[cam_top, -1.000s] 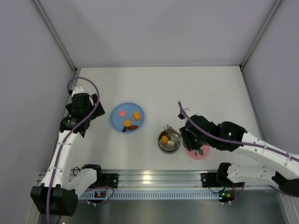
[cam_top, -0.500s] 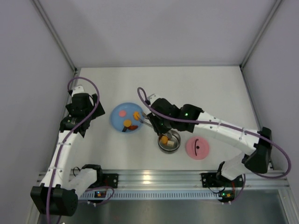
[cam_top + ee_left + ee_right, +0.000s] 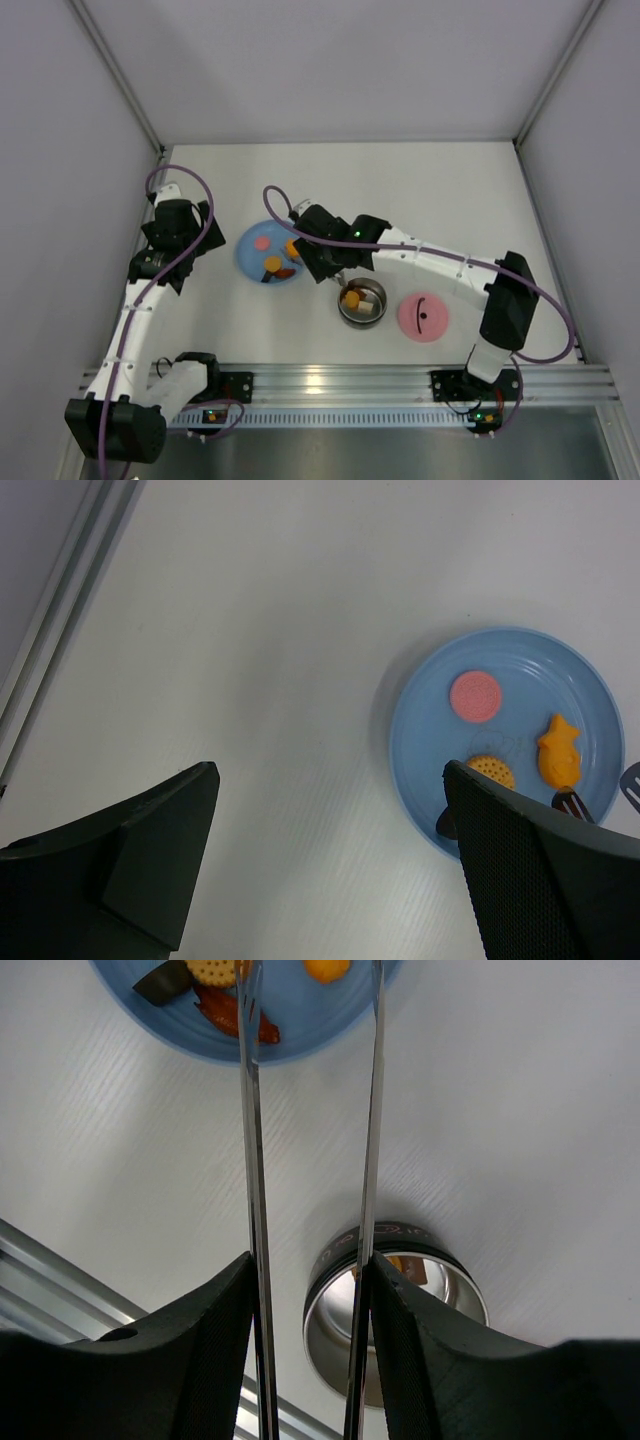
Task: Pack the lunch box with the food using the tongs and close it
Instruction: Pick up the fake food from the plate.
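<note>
The right gripper (image 3: 310, 1285), closed partway on the tongs (image 3: 252, 1160), held their empty tips over the plate (image 3: 248, 258) left of centre, some food (image 3: 351, 298) lay in the box (image 3: 381, 291) at lower centre, several pieces and the lid (image 3: 423, 316) were left, and the left gripper (image 3: 330, 780) stood open and empty

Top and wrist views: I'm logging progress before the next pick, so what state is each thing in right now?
lunch box, open, some food inside.
lid, off, flat on the table beside the lunch box.
tongs, held, arms apart, tips over the blue plate.
blue plate, several food pieces on it.
right gripper, shut on the tongs.
left gripper, open, empty.
</note>
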Robot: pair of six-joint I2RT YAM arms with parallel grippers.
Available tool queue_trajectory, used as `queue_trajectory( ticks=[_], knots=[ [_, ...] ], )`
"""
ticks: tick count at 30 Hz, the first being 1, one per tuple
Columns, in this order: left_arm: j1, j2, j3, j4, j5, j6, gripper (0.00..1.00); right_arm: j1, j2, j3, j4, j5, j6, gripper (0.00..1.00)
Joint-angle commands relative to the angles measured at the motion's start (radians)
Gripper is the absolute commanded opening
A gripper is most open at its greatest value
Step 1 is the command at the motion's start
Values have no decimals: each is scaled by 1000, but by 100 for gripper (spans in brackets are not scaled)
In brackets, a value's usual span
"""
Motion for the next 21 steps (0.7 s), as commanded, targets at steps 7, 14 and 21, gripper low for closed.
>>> queue_trajectory(
  ticks=[7,14,21],
  knots=[
    [-4,-5,25,35,-4,11,99,-51,40,51,121,-8,0,45],
    [-4,-3,25,35,-6,11,99,-58,78,60,130,-29,2,44],
    [-4,-3,26,35,-6,13,99,-60,98,57,138,-37,2,43]
  ],
)
